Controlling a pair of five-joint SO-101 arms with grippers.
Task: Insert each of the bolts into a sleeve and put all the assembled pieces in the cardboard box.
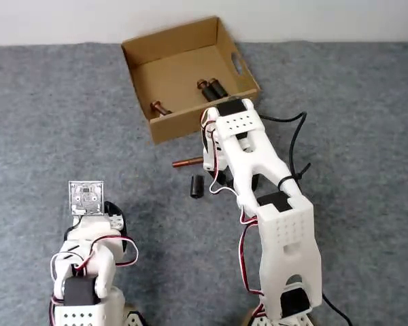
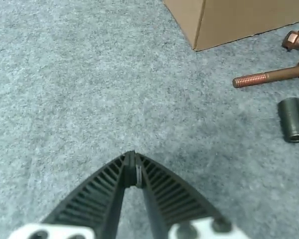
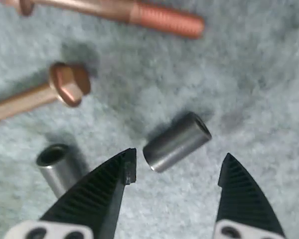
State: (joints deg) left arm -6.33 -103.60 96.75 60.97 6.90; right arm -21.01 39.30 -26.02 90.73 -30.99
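Grey surface (image 1: 47,122); cardboard box (image 1: 190,124) far centre. Right tool (image 3: 178,162) released, poised over sleeve (image 3: 177,142): likely pickup step. Next: clench, mate with bolt (image 3: 139,12). Left tool (image 2: 133,164) clenched, empty.

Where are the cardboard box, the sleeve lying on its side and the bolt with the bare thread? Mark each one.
cardboard box (image 1: 190,124), high view, on its near outer wall.
sleeve (image 3: 177,142), right wrist view, on the middle of its side.
bolt (image 2: 281,73), left wrist view, on its smooth shank.
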